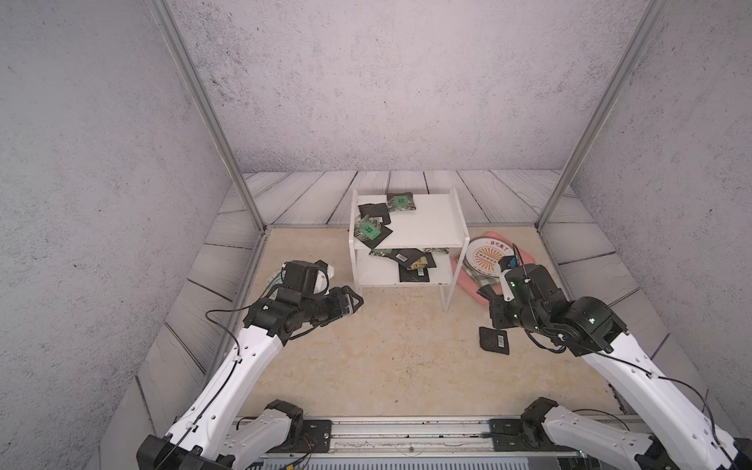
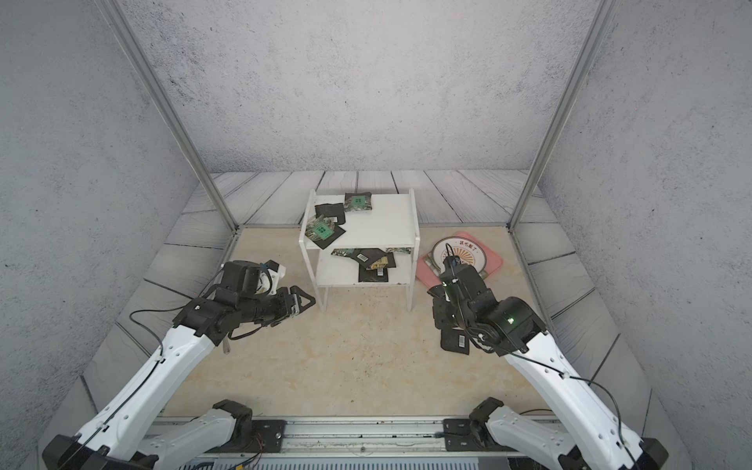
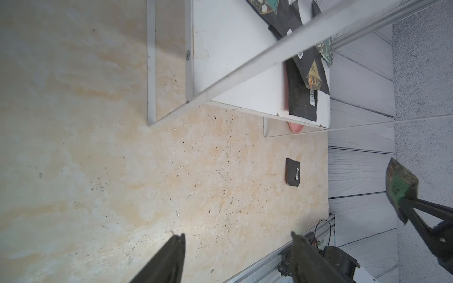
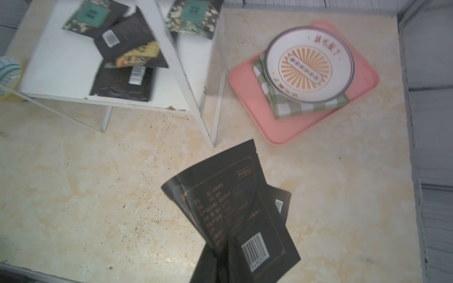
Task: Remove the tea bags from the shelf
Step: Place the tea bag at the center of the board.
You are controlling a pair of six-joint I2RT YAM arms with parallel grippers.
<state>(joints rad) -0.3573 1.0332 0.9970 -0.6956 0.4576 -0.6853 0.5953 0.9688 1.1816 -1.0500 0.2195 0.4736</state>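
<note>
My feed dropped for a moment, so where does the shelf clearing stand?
Early. One tea bag already lies barcode-up on the table. The right hand is shut on a black sachet, off the shelf. The left hand is open and empty, short of the rack. Left: about four sachets on the top tier and several on the lower tier.

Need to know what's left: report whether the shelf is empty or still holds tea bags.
Not empty. The shelf still holds tea bags on its upper tier and more on the lower tier.
</note>
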